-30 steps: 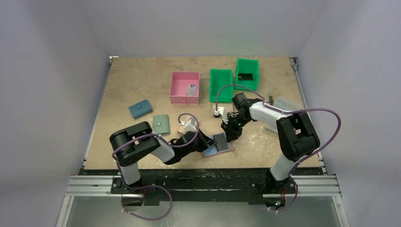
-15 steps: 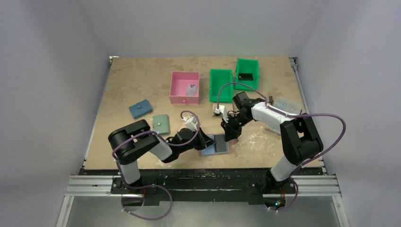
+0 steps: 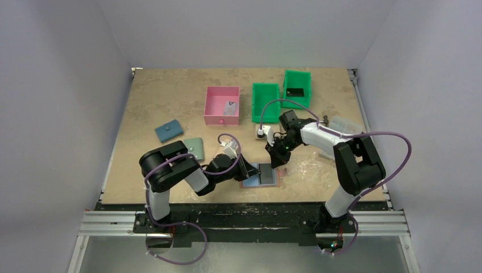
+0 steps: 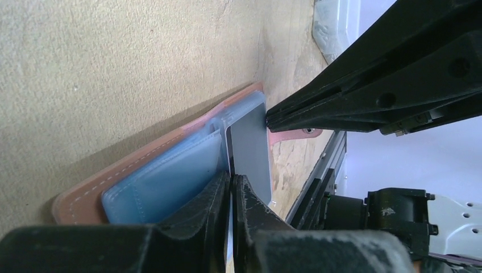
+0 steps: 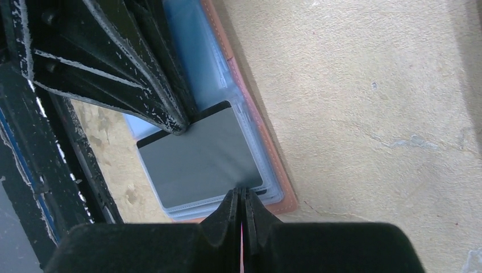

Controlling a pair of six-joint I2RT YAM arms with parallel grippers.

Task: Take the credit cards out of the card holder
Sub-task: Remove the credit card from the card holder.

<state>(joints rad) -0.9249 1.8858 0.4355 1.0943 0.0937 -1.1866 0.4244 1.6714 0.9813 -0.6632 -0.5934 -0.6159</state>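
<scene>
The card holder lies open, well nearer than the pink bin. It holds a dark credit card whose long axis runs near-to-far. The left gripper and right gripper, both with fingers together, touch opposite card edges.

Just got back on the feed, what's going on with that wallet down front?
Both arms are at the reddish-brown card holder, which lies open on the table. A dark grey credit card sits in its clear pocket and is not yet out. The left gripper and the right gripper are both shut, with their tips at opposite edges of the card. I cannot tell whether either one is actually pinching it.
</scene>
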